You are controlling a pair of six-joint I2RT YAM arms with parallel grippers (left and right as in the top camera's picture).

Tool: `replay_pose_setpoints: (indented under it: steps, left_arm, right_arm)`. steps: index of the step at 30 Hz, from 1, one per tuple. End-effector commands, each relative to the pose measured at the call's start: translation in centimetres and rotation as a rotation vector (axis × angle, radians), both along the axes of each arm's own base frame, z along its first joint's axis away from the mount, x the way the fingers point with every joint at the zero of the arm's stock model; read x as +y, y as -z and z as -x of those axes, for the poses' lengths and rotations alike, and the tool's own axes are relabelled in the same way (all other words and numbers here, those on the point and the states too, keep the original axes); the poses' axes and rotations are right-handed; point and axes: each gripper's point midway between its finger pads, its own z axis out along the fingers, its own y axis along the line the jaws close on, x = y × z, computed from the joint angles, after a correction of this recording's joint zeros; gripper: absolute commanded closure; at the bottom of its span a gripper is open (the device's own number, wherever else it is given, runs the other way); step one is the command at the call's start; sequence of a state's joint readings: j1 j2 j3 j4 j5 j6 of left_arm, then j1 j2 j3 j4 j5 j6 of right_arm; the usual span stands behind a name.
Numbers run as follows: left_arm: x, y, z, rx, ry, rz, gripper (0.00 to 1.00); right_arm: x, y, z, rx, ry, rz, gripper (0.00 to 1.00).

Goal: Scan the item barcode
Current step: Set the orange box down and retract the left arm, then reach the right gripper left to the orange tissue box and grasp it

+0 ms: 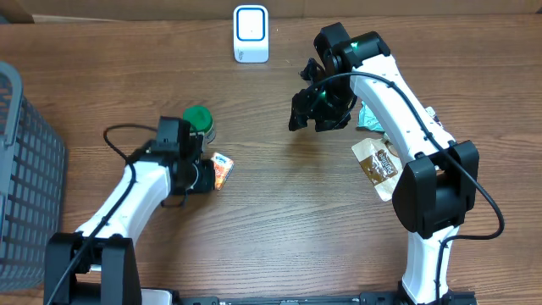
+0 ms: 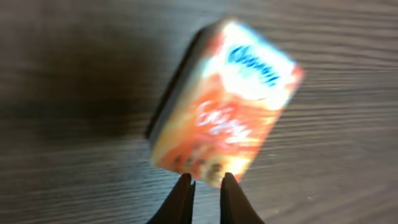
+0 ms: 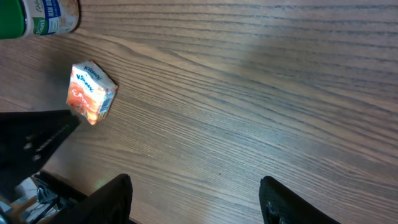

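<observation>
Gripping state, left: the left gripper [image 2: 206, 182] has its jaws drawn almost together, with only a thin slit between them. The wrist view is blurred, so a pinch on anything cannot be confirmed.
Left fingertip contact: the tips sit at the near edge of the small orange-and-white soft tissue pack [image 2: 224, 102].
Gripping state, right: the right gripper [image 3: 199, 202] is released, jaws spread wide, nothing between them.
Pack position: lying tilted on the brown wood-grain table [image 1: 279, 220], at 3 o'clock of the left gripper in the overhead view.
Right gripper position: above the table at 2 o'clock of the pack, well apart from it.
Canister: a round canister with a green lid [image 1: 198, 120] stands at 11 o'clock of the pack, near but not touching.
Scanner: the white rounded-rectangle scanner [image 1: 251, 34] stands at the table's 12 o'clock edge, well apart from the pack.
Packets: a flat brown pouch [image 1: 378, 163] and a teal foil packet [image 1: 367, 117] lie toward 3 o'clock, beside the right arm.
Basket: a grey plastic mesh basket [image 1: 25, 169] stands at the 9 o'clock edge.
</observation>
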State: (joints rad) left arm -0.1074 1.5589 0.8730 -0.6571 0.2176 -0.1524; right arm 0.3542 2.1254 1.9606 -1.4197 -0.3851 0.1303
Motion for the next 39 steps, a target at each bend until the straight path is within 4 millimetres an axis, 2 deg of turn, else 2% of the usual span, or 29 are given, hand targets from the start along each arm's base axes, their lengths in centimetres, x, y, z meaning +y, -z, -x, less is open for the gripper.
replay_pose_setpoints:
  steps: [1, 4, 7, 9, 12, 14, 15, 17, 19, 21, 24, 26, 31, 35, 39]
  left_arm:
    - [-1.1, -2.3, -1.9, -0.071, 0.133, 0.023, 0.87]
    - [-1.1, -3.3, -2.9, -0.113, 0.171, 0.008, 0.71]
    - [-1.1, -3.6, -3.0, -0.115, 0.174, 0.014, 0.71]
    - [-0.9, -4.6, -3.2, -0.108, 0.168, 0.012, 0.72]
    - [-0.8, -8.1, -4.5, -0.132, 0.167, 0.005, 0.71]
    - [-0.3, -11.3, -5.6, -0.168, 0.159, -0.023, 0.66]
    - [0.1, -13.3, -6.3, -0.193, 0.148, -0.046, 0.6]
    - [0.9, -16.1, -7.1, -0.235, 0.128, -0.079, 0.37]
    - [1.9, -19.1, -7.9, -0.288, 0.1, -0.111, 0.23]
    - [3.0, -21.5, -8.5, -0.333, 0.066, -0.127, 0.12]
    - [4.8, -23.9, -9.0, -0.376, 0.004, -0.129, 0.0]
    - [6.3, -24.6, -9.1, -0.381, -0.077, -0.121, 0.01]
    - [9.8, -24.2, -8.5, -0.336, -0.244, -0.104, 0.0]
    - [11.1, -23.7, -7.7, -0.303, -0.28, -0.113, 0.0]
    - [11.7, -23.6, -7.4, -0.289, -0.295, -0.127, 0.0]
  right_arm:
    - [0.3, -1.1, -0.4, -0.041, -0.009, -0.012, 0.34]
    - [0.3, -1.1, -0.4, -0.04, -0.009, -0.012, 0.34]
    - [0.3, -1.1, -0.4, -0.04, -0.009, -0.012, 0.33]
    - [0.5, -1.0, -0.4, -0.041, -0.011, -0.014, 0.32]
    - [1.4, -0.6, -0.4, -0.047, -0.022, -0.046, 0.3]
    - [2.6, -0.3, -0.4, -0.048, -0.037, -0.099, 0.3]
    - [3.4, -0.2, -0.3, -0.053, -0.048, -0.125, 0.3]
    - [4.6, -0.1, -0.3, -0.069, -0.066, -0.159, 0.3]
    - [5.9, 0.1, -0.3, -0.091, -0.085, -0.182, 0.3]
    - [7.2, 0.3, -0.4, -0.111, -0.092, -0.195, 0.3]
    - [9.5, 0.8, -0.4, -0.138, -0.11, -0.217, 0.31]
    - [11.4, 1.3, -0.2, -0.15, -0.121, -0.232, 0.35]
    - [14.4, 3.7, 0.3, -0.15, -0.1, -0.196, 0.43]
    - [15.9, 6.2, 1.5, -0.109, -0.117, -0.178, 0.47]
    - [16.3, 8.9, 2.3, -0.053, -0.106, -0.149, 0.51]
